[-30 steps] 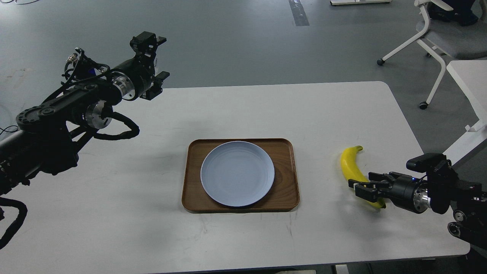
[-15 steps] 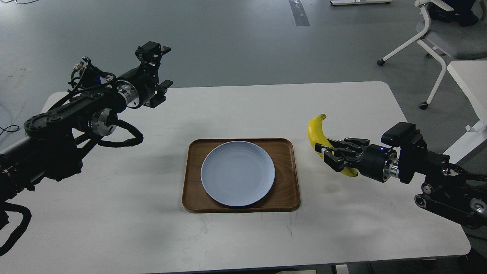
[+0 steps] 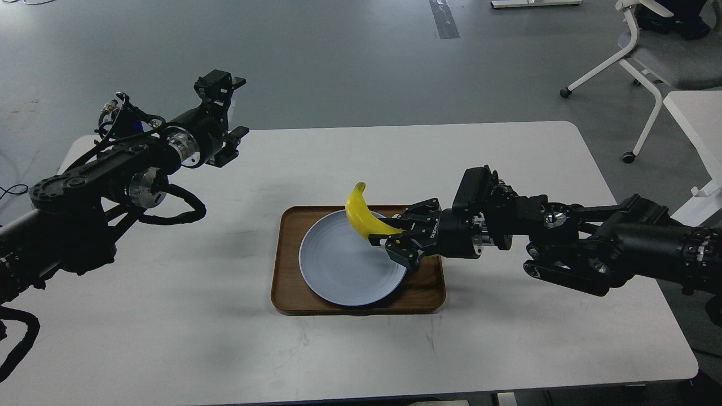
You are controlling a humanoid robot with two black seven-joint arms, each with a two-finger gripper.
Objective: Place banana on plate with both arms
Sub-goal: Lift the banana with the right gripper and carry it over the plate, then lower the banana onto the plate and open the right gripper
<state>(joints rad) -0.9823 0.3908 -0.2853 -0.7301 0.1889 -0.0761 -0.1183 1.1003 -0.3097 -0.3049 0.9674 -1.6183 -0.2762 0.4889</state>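
Note:
The yellow banana (image 3: 361, 215) is held in my right gripper (image 3: 399, 239), which is shut on its lower end. The banana hangs above the right part of the pale blue-grey plate (image 3: 338, 265), its tip pointing up and back. The plate lies on a brown wooden tray (image 3: 426, 290) at the table's middle. My right arm reaches in from the right across the tray's right edge. My left gripper (image 3: 230, 113) is open and empty, raised above the table's far left corner, well away from the plate.
The white table (image 3: 169, 316) carries only the tray and plate. A white office chair (image 3: 648, 62) and the corner of a second white table (image 3: 696, 118) stand at the far right, beyond the table's edge.
My right gripper has lifted the banana from the table's right side and carried it left to above the plate. My left arm has shifted only slightly.

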